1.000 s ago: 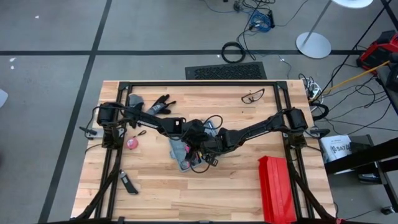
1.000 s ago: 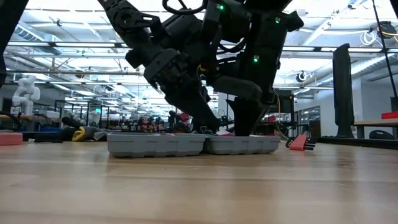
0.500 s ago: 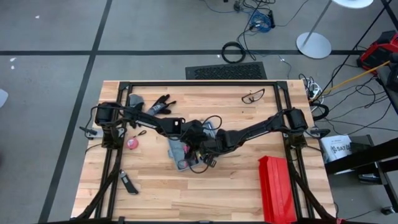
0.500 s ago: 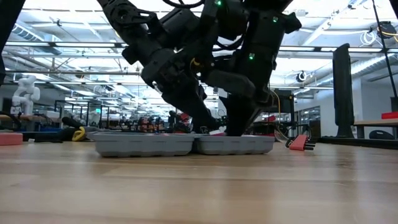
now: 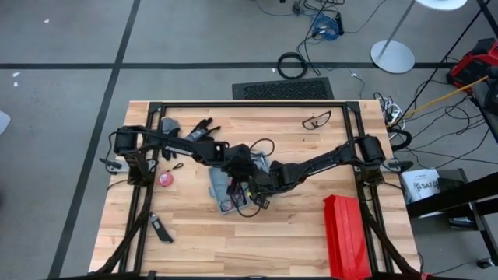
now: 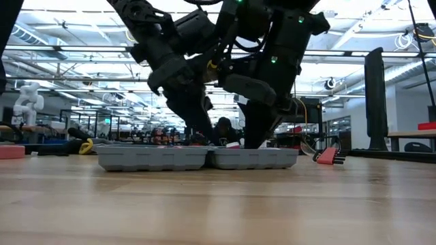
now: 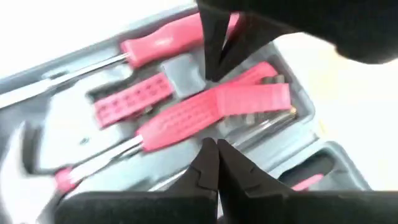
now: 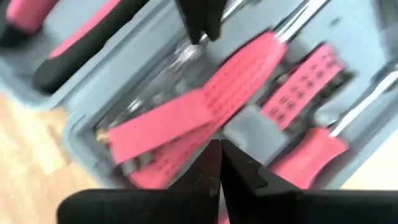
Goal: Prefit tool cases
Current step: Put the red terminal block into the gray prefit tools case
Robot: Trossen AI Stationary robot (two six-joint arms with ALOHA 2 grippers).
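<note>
Centre of table, high view: tool case (image 5: 221, 189) lies open and flat, just toward 7 o'clock of table centre; left gripper (image 5: 243, 173) and right gripper (image 5: 250, 187) meet over its 3 o'clock edge, both sets of jaws pinched shut on nothing.
High view, surroundings: red ribbed box (image 5: 345, 233) at 4 o'clock, well apart; black glove (image 5: 199, 131) at 11 o'clock; safety glasses (image 5: 316, 120) at 1 o'clock; pink disc (image 5: 164, 179) at 9 o'clock. Loose cable from the arms crosses the case's 5 o'clock corner; judged a snag risk.
Low view: case (image 6: 197, 158) shows two shallow grey halves side by side, flat on table (image 6: 218, 204).
Handling: rigid moulded plastic, likely smooth and prone to sliding; loaded, so moderately heavy. Best held at the rim or pressed at the tools.
Left wrist view: shut fingertips (image 7: 209, 163) just above a pink-handled driver and pink bit holder seated in grey slots.
Right wrist view: fingertips (image 8: 214, 163) closed over the same driver and bit holder; other arm's tip opposite.
</note>
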